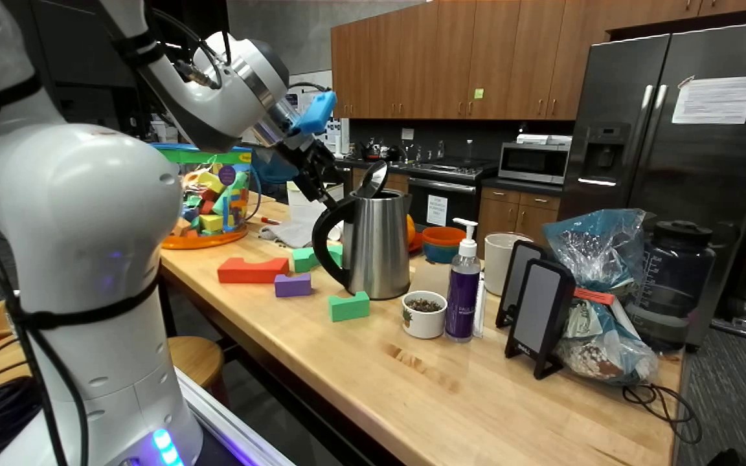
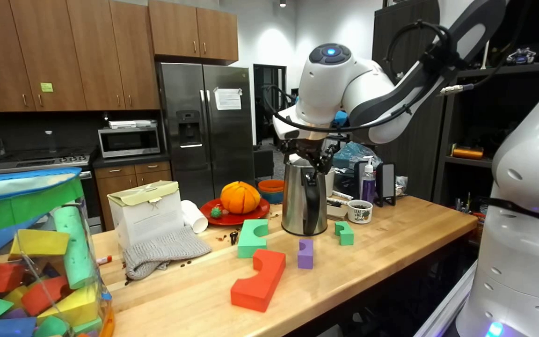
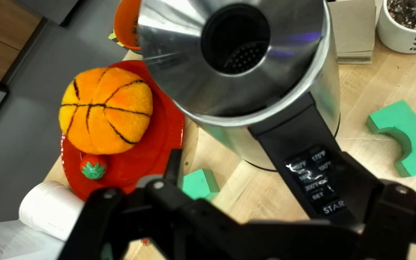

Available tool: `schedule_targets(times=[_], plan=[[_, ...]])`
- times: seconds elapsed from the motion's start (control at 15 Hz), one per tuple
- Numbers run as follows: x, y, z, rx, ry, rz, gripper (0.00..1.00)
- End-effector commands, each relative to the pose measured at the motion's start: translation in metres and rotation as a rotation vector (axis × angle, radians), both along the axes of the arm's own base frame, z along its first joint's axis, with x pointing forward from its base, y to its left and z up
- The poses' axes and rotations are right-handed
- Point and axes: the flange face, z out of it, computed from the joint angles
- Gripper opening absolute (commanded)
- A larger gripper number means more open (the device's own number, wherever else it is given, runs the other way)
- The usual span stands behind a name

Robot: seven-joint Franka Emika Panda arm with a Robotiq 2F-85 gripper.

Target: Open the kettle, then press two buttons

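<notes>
The robot's hand [image 3: 260, 155] is up over the table [image 1: 509, 414], with its two fingers [image 3: 174, 166] spread wide apart. The silver kettle [image 1: 379, 252] stands on the table just below the hand. Its black handle [image 2: 314, 199] is right by the fingers, but I can't tell if they touch. The buttons [image 3: 311, 178] are on that handle, facing up at the hand. The kettle's lid [image 1: 373, 180] is up, but I can't tell what is inside the kettle.

Lower than the hand, on one side of the kettle, a red plate [image 3: 163, 131] holds a round orange toy [image 3: 105, 110] and a tiny red and green toy [image 3: 93, 168]. Close to the plate, an orange bowl [image 3: 124, 21] has brown bits [image 3: 136, 29] in it. Also lower than the hand, across the kettle from the plate, a small white pot [image 1: 425, 325] is full of dark crumbs [image 1: 423, 305]. Well away from the hand, a see-through bag [image 1: 238, 156] is packed with blocks [image 1: 211, 207] of many colors.
</notes>
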Motion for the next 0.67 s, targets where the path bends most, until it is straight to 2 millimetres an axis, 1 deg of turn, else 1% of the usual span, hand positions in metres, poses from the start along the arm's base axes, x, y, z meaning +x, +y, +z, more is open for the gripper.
schedule_targets(times=[0.0, 0.2, 0.4, 0.6], plan=[[-0.001, 0.004, 0.003, -0.004, -0.015, -0.01, 1.0], [-0.008, 0.007, 0.016, 0.0, -0.046, -0.008, 1.0], [-0.019, 0.013, 0.034, -0.008, -0.095, -0.001, 1.0], [-0.029, 0.016, 0.048, 0.001, -0.117, 0.011, 1.0]])
